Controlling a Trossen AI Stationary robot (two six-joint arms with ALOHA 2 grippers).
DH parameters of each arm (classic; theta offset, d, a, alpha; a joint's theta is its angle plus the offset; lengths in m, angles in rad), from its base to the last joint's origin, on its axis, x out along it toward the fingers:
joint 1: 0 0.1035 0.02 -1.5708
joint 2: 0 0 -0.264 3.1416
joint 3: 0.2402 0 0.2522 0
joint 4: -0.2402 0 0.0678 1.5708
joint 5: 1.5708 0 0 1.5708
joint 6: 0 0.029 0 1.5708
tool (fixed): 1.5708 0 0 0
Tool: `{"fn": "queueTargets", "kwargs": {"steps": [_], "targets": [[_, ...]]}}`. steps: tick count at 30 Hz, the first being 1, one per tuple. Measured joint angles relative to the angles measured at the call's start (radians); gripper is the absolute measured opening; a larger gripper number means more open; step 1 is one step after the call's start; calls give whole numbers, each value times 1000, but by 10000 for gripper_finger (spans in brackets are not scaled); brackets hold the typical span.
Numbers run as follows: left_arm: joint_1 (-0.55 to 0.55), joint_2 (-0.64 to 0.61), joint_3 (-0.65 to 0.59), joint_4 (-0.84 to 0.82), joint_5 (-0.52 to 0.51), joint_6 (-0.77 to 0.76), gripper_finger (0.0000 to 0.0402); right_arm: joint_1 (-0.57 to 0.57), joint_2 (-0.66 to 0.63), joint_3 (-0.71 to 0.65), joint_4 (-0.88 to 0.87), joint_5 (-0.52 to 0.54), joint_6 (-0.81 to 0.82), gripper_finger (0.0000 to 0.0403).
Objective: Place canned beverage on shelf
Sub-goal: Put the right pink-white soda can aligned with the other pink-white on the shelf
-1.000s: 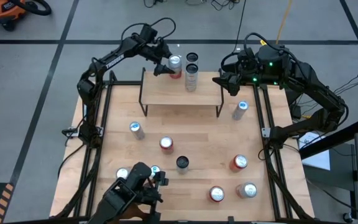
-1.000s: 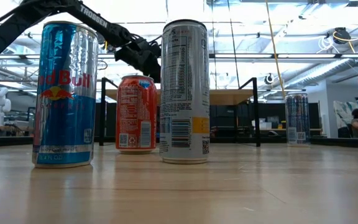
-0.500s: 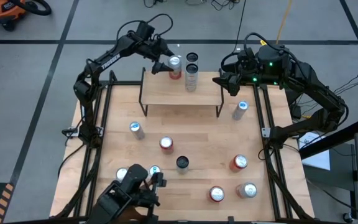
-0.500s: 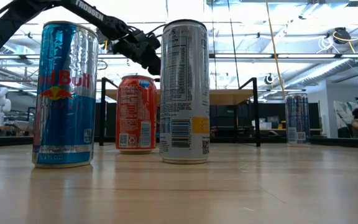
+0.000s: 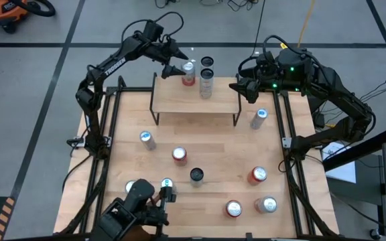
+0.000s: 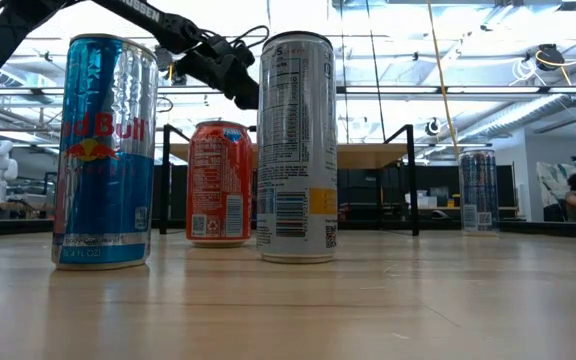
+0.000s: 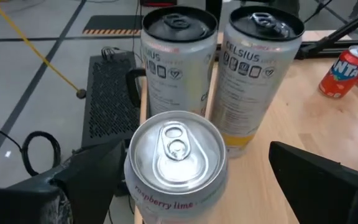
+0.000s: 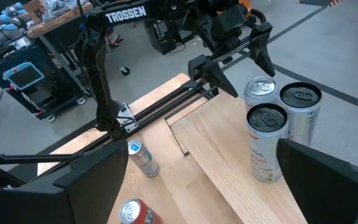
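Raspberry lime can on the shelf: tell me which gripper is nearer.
Left. The left gripper hangs open just above the raspberry lime can; the right gripper waits open off the shelf's other end.

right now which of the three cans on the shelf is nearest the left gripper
The raspberry lime can with the plain silver top. It stands between the open fingers of the left gripper, while the two Celsius cans with black tops stand beyond it on the shelf.

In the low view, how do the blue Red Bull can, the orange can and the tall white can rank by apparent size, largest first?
1. Blue Red Bull can
2. Tall white can, nearly as tall
3. Orange can

The orange can stands farther from the camera, so its true size against the others is unsure.
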Motion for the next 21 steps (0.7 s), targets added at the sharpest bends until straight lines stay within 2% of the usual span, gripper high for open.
{"fn": "queueTargets", "kwargs": {"steps": [11,14,16,21], "targets": [[-25,0,0,-21,-97,0,395,0,0,0,0,0,-3,389],[-27,-4,0,-34,-98,-58,395,0,0,0,0,0,-3,389],[-27,-15,0,-42,-112,-97,395,0,0,0,0,0,-3,389],[-40,-89,0,-52,-163,-79,395,0,0,0,0,0,-13,389]]}}
